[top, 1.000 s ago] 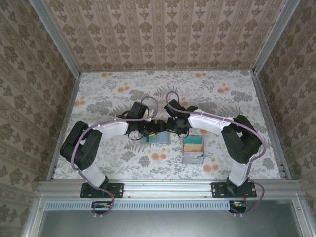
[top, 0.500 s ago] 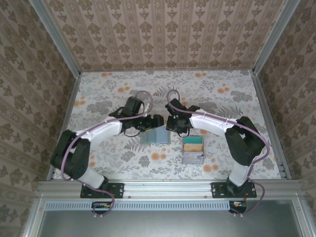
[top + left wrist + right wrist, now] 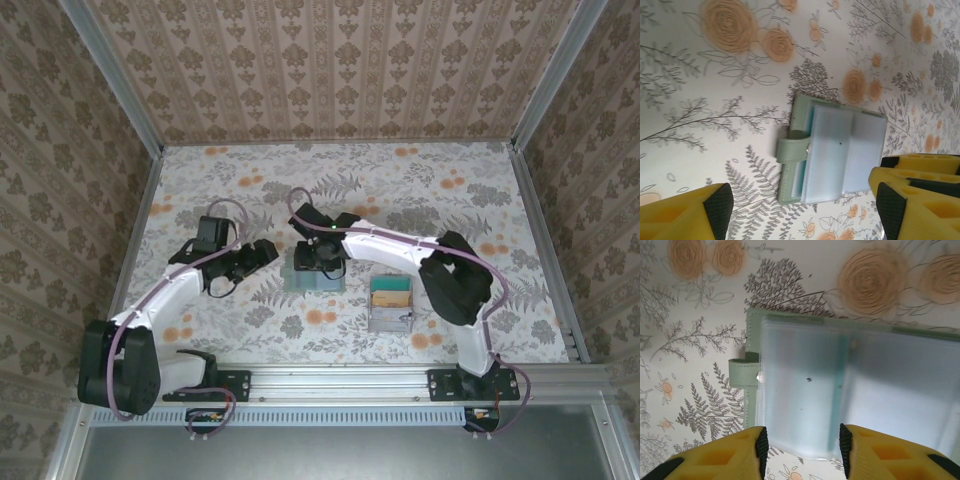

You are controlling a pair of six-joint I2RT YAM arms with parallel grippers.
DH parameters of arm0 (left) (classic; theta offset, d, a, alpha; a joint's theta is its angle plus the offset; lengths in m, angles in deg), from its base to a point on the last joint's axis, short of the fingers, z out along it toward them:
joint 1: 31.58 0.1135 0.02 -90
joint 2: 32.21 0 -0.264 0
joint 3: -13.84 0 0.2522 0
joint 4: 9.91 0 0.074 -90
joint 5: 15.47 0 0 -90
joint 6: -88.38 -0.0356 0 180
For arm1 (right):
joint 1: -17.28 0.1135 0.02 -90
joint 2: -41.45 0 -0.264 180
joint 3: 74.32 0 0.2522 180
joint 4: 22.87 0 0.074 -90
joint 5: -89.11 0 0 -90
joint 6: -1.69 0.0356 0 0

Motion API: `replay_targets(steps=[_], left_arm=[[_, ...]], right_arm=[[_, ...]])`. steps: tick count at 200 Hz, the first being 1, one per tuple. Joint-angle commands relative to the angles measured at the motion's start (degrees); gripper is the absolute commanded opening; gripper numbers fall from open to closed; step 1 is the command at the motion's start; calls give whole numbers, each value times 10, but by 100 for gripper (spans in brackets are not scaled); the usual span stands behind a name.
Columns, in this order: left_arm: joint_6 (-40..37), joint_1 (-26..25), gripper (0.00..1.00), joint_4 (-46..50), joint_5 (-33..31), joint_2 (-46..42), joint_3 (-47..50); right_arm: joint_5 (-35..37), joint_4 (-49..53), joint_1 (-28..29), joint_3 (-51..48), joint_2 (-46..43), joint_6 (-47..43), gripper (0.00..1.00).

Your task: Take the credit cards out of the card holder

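Card holder point(image 3: 315, 281) near grey tray point(image 3: 390, 323)

Floral tabletop point(image 3: 420, 190) w/ damask-papered walls point(image 3: 330, 70) around.

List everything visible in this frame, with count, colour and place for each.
card holder: one, grey-green with frosted blue-grey sleeves, lying open on the table near its middle, strap tab sticking out at one side.
grey tray: one, grey with teal and tan contents, on the table just right of the card holder.
table: one, pale floral cloth with orange blooms and grey leaves.
walls: brown patterned panels around the table.
left gripper: yellow fingers with black pads, open, left of the card holder.
right gripper: yellow fingers with black pads, open, over the card holder's edge.
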Motion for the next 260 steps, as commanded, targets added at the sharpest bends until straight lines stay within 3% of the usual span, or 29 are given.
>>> replay_targets(steps=[1,65,161,260], left_arm=[[7,9,80,14,-2,-16,7],[5,11,80,15,4,-20,9],[5,12,80,12,10,-15,14],[6,12,80,4,12,-11,17]], right_arm=[[0,64,6,32,31,-15,47],[5,102,17,89,81,-30,59],[-4,118,21,118,128,-37,60],[23,107,14,70,88,-24,40]])
